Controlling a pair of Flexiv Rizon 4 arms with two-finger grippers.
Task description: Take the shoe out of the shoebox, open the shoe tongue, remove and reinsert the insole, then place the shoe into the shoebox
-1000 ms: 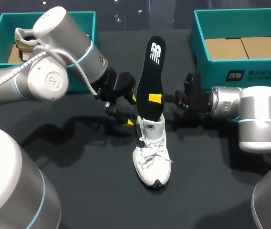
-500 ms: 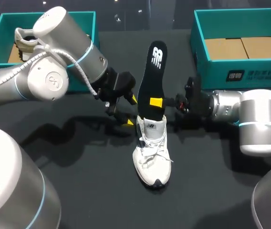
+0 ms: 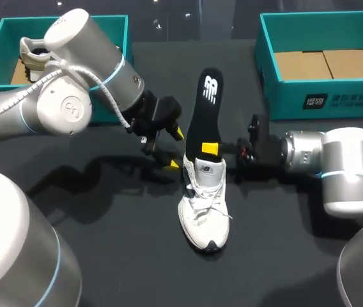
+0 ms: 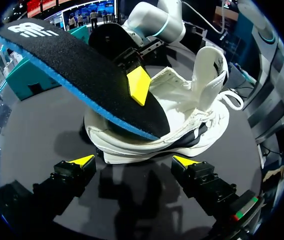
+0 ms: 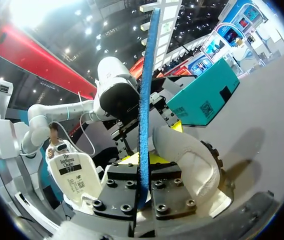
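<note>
Shoe [image 3: 204, 204] out on the middle of the table [image 3: 105, 249], tongue [image 4: 207, 70] folded open. The right gripper [image 3: 211, 149] pinches the black insole [image 3: 206, 109] from both sides, its lower end inside the shoe, so the insole step looks half done and boxing the shoe remains. The left gripper [image 3: 174, 148] hangs spread and empty just beside the shoe. A white logo [image 3: 209, 86] marks the insole's upper end, and print shows on the tongue's label [image 5: 72, 170] and the front of the shoebox [image 3: 268, 70] at the far right corner.
</note>
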